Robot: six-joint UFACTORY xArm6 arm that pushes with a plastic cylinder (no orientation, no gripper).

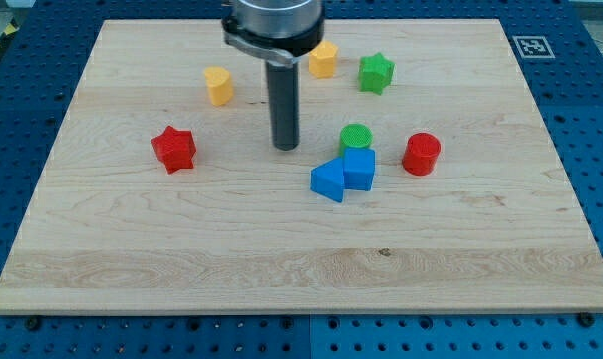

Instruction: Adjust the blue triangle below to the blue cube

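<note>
Two blue blocks: blue triangle (327, 181) touches blue cube (359, 168), at its lower left.
My tip (285, 147): bare rod without jaws, left of green cylinder (356, 136), apart from both blues.
Wooden board (281, 269): carries all.

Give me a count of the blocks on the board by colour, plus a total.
Blue: 2 — blue triangle, blue cube
Green: 2 — green star, green cylinder
Red: 2 — red star, red cylinder
Yellow: 2 — left yellow block, right yellow block
Total: 8
</note>
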